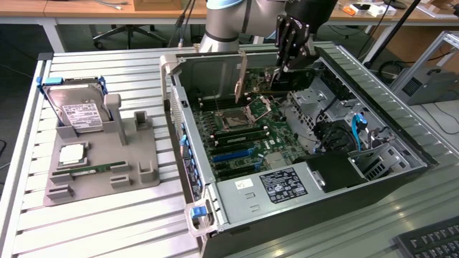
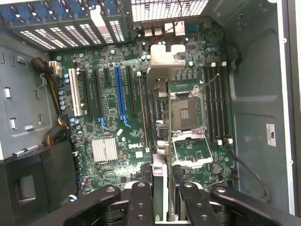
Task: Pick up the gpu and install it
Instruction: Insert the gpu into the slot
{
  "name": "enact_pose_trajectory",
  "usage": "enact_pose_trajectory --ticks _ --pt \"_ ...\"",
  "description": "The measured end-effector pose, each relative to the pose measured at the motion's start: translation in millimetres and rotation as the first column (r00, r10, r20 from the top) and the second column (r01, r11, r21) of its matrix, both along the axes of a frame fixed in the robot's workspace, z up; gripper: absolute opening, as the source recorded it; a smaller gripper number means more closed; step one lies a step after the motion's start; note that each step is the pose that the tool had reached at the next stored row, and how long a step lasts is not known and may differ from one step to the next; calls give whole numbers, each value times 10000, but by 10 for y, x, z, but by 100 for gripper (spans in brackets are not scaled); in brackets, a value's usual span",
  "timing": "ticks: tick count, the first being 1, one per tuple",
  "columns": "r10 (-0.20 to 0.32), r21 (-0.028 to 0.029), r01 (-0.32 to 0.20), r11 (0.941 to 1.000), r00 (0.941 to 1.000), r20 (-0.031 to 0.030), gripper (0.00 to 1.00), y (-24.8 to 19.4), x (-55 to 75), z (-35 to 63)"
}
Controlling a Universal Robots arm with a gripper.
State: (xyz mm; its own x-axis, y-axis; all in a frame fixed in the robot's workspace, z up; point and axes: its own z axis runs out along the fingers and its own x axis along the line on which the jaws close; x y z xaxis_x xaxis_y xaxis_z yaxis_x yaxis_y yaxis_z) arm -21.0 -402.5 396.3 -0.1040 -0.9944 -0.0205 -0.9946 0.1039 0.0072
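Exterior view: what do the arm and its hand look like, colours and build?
The arm is a light grey tube with a blue joint cap at its upper end. The hand is black, with long linkage fingers carrying light-coloured pins or screws. In the wrist view the same black links show round pivot bolts.

The gpu point(image 1: 274, 80) showed a green board edge-on with a black cooler block and a silver end bracket point(image 2: 165, 59). The gripper point(image 1: 295, 56) was black throughout. The motherboard point(image 2: 113, 117) was dark green, carrying one blue slot point(image 2: 119, 92), one white slot point(image 2: 75, 93) and a ribbed silver heatsink point(image 2: 104, 150). The hard drive point(image 1: 80, 110) was silver with a white label, in a grey holder point(image 1: 100, 166). The bench point(image 1: 100, 226) was pale grey, ridged in long stripes.
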Motion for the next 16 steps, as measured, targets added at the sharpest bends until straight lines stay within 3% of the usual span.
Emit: enact_pose_trajectory --ticks 16 --pt "773 0 -773 9970 9970 0 26 -1 0 0"
